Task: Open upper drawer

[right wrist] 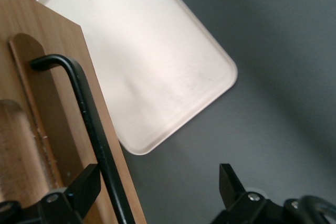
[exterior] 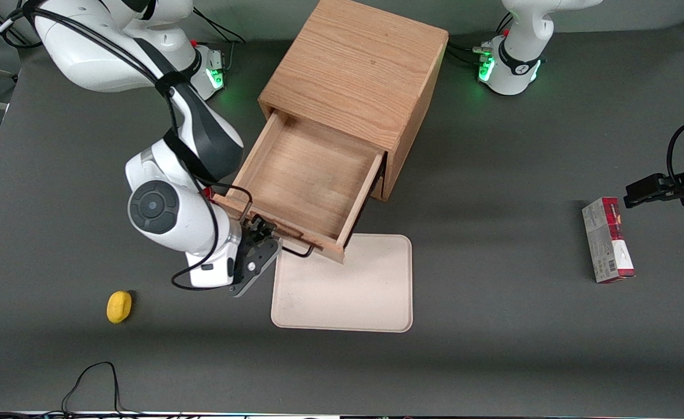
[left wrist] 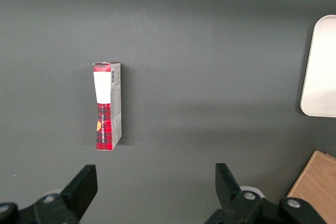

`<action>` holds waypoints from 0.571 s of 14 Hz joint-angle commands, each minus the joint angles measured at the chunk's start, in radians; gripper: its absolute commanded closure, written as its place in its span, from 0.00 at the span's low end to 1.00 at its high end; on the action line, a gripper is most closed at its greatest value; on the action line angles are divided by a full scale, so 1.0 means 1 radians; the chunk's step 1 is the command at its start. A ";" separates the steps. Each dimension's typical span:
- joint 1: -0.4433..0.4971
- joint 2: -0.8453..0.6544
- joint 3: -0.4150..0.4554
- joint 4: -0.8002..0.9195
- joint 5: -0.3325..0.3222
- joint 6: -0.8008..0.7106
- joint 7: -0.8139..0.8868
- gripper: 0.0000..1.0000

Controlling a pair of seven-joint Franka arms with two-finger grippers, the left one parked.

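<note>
already the upper drawer (exterior: 304,180) stands pulled out; hand (exterior: 260,230) spread wide at its handle (right wrist: 89,124).

Upper drawer (exterior: 304,177) pulled out over tray (exterior: 353,291) — gripper (exterior: 259,231) at its handle (exterior: 278,233)

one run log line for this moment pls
task: open upper drawer | drawer: pulled out, overhangs tray | gripper: open at black handle

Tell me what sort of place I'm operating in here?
Likely a robotics lab test bench: the arms' bases bolt onto a grey matted table carrying staged props, and the gripper sits open at the pulled-out upper drawer's handle.
</note>
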 commanded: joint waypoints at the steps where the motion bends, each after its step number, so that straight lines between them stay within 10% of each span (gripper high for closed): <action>1: 0.018 -0.019 -0.024 0.069 -0.043 -0.018 -0.002 0.00; 8: 0.018 -0.442 -0.255 -0.268 0.187 -0.137 0.166 0.00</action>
